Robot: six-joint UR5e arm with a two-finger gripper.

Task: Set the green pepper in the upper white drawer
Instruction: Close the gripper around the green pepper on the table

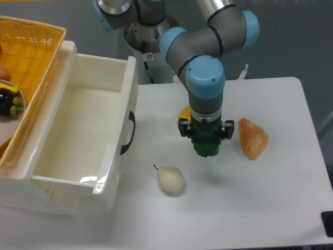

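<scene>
Pepper first: the green pepper (206, 145) sits clamped under the gripper (206, 141), only its lower rounded part showing beneath the black fingers, over the middle of the white bench (270, 203). It hangs well clear of the bench top. The jaws are closed on it from either side.

The arm (208, 47) reaches out from its base at the back edge of the bench, bends at the grey elbow with blue caps, and drops its wrist straight down, so the gripper points vertically at the bench.

The upper white drawer (78, 135) stands pulled open to the left, well apart from the pepper, with one black curved handle (128, 133) on the front facing the arm. Its inside shows bare white walls and floor.

Counting the rest: one pale pear (171, 179) with a thin stem lies near the drawer's front corner, below and left of the gripper. One orange lumpy item (253, 138) lies just right of the gripper. One yellow thing (183, 114) peeks out behind the wrist, mostly hidden, too little showing to name. One orange woven basket (26, 57) rests above the drawer at the left, cut off by the frame edge; dark and green round shapes at its left side are too cropped to make out.
</scene>
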